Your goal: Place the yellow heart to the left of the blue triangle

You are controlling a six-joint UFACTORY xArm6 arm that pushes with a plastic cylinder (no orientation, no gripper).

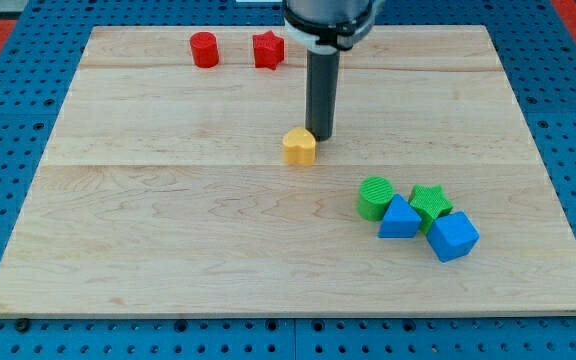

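Note:
The yellow heart lies near the board's middle. My tip stands right against its upper right side. The blue triangle lies lower right of the heart, in a cluster with the green cylinder touching its upper left, the green star on its upper right and the blue cube on its right. The heart is well apart from the triangle, up and to its left.
A red cylinder and a red star sit along the top of the wooden board. The arm's grey body covers the top middle and hides the other yellow block seen there earlier.

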